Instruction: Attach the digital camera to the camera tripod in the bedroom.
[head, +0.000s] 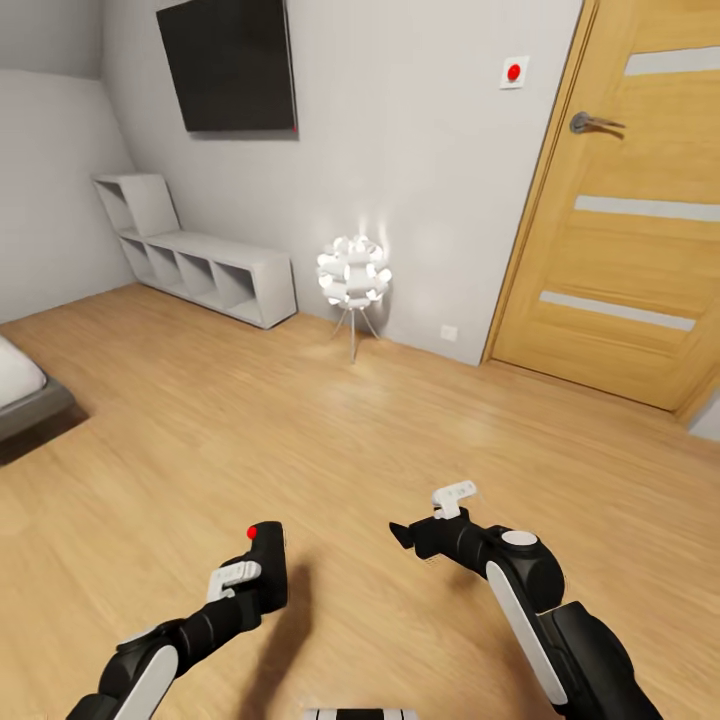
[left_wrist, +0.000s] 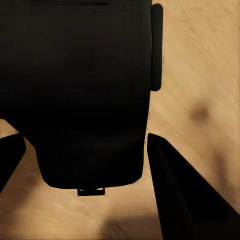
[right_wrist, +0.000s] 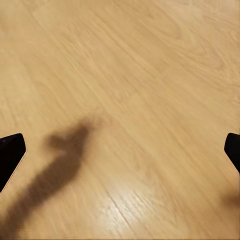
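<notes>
L gripper (head: 262, 578) clamped on camera (head: 266, 562), red dot up, body between the fingers (left_wrist: 187, 200); R gripper (head: 432, 517) spread wide, empty, over floor (right_wrist: 125, 75); tripod unseen, so carry w/ firm level grip, keep cam clear of R arm while searching.

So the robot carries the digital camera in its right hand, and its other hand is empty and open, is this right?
Not quite: the digital camera is in the left hand, as the head view shows. The right hand is the empty, open one, with bare wood floor between its fingers.
</notes>
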